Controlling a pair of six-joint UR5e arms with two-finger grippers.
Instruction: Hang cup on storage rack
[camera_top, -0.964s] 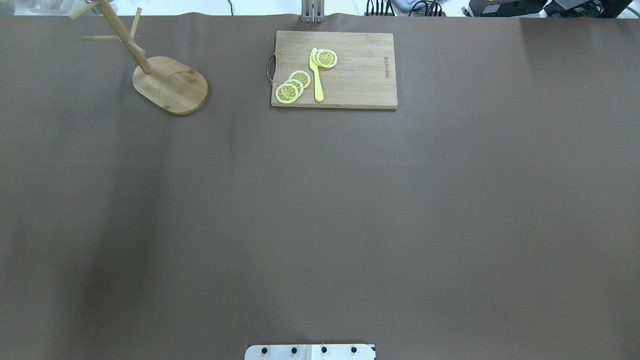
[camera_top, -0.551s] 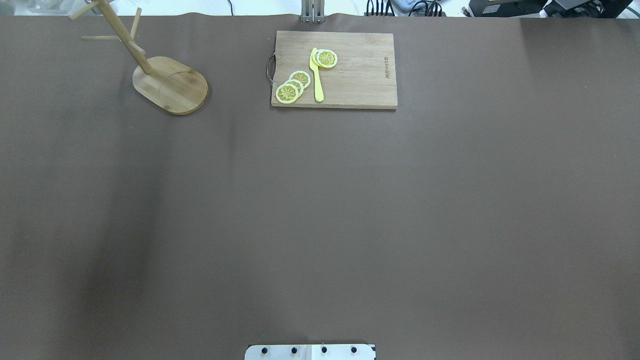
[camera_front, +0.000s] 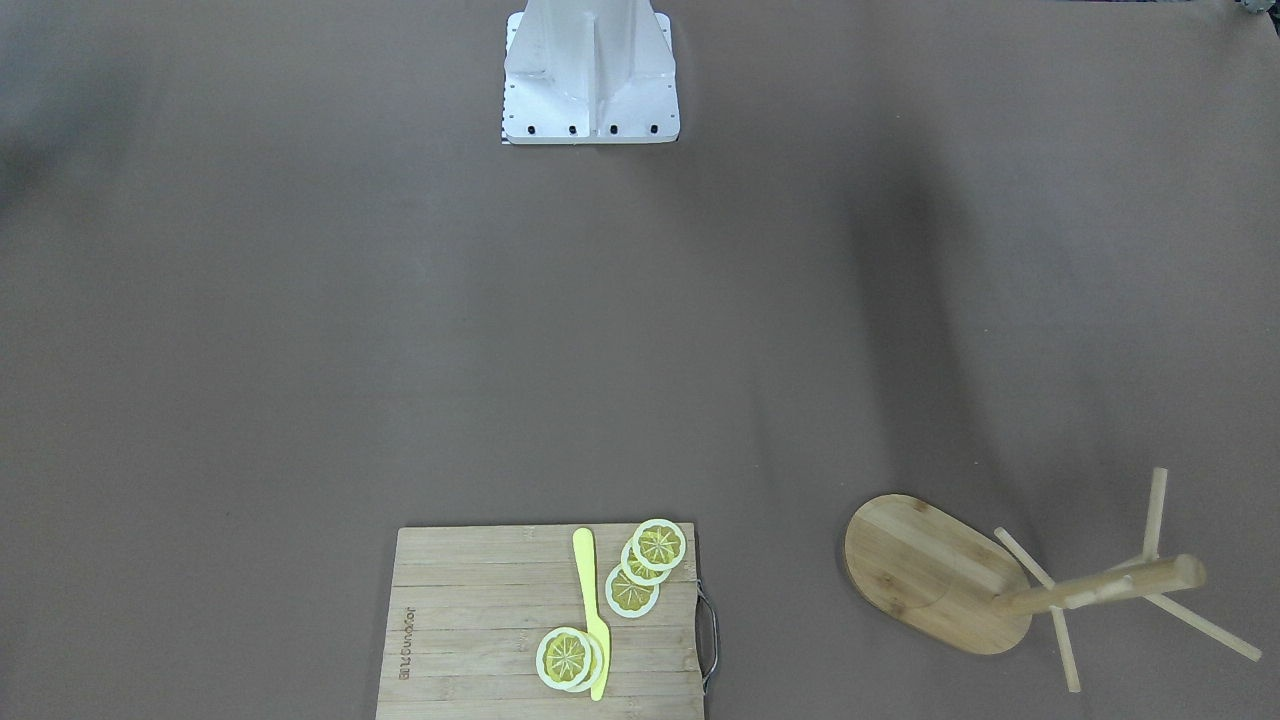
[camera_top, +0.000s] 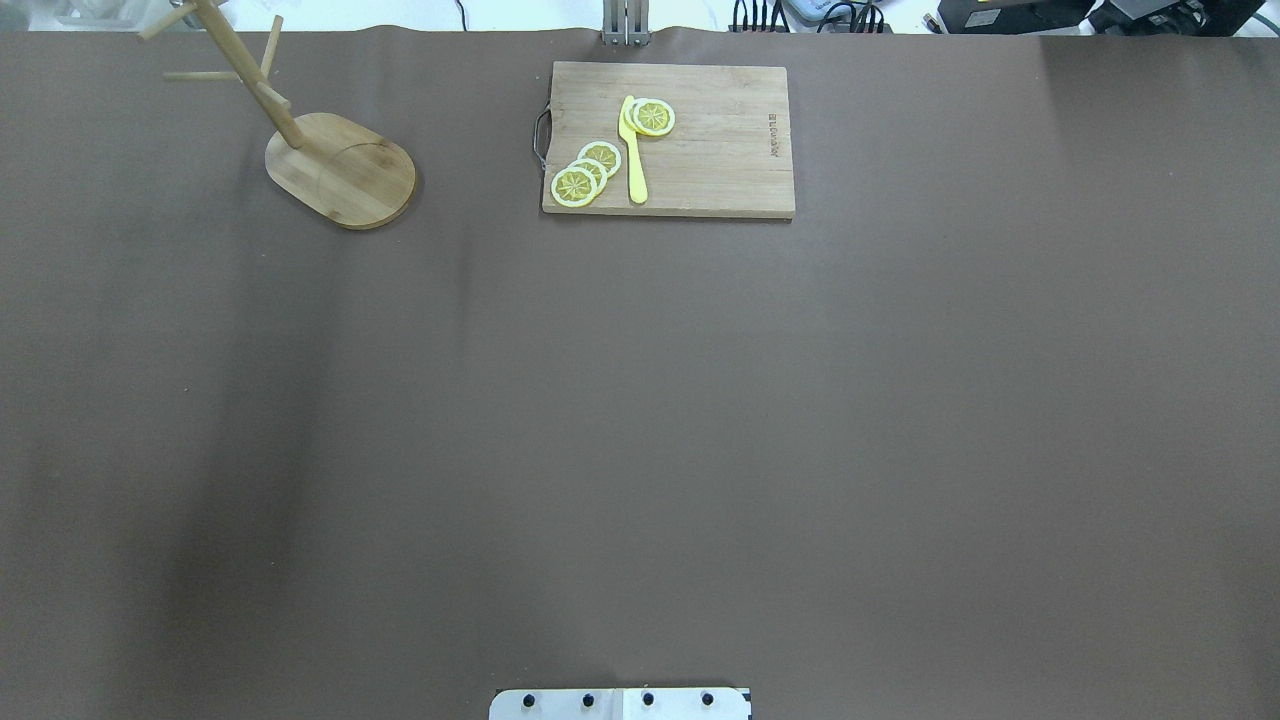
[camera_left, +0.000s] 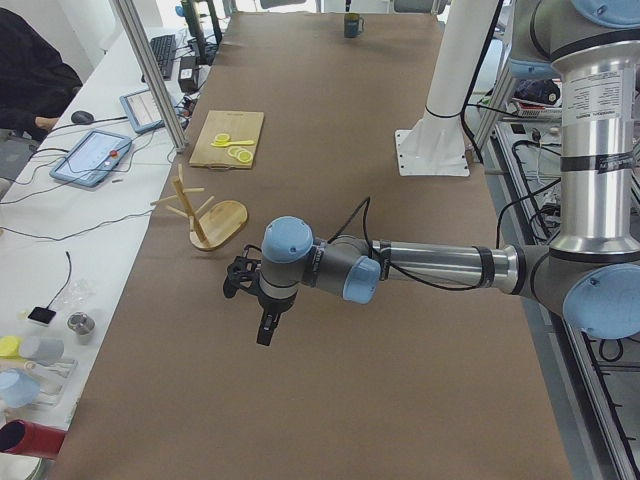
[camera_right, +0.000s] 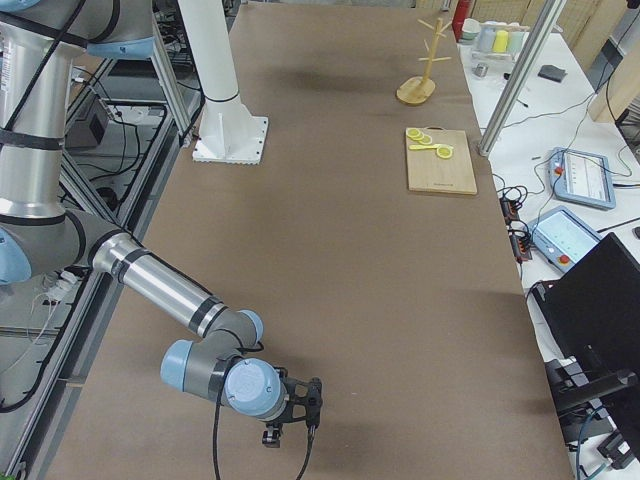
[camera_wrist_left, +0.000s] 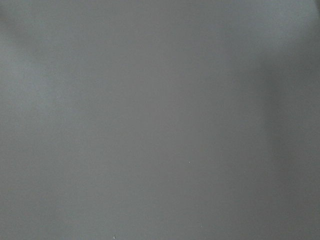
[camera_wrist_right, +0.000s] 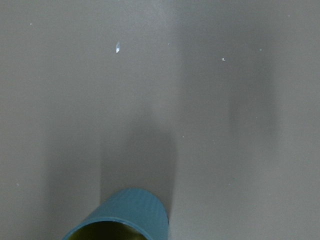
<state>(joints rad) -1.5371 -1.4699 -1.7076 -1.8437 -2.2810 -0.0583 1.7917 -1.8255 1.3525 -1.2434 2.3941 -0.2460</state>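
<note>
The slate-blue ribbed cup (camera_wrist_right: 120, 220) with a yellow inside shows at the bottom edge of the right wrist view, standing on the brown table. It is also small at the far table end in the exterior left view (camera_left: 353, 26). The bamboo storage rack (camera_top: 340, 172) stands at the far left, with bare pegs; it also shows in the front-facing view (camera_front: 930, 575). My left gripper (camera_left: 265, 335) hangs over bare table, short of the rack. My right gripper (camera_right: 291, 430) is low at the table's right end. Both grippers are open.
A rectangular wooden cutting board (camera_top: 710, 150) with lemon slices (camera_top: 585, 172) and a yellow knife (camera_top: 634, 150) lies at the far middle. The robot's white base (camera_front: 590, 80) is at the near middle edge. Operators' tablets and cables lie beyond the far edge.
</note>
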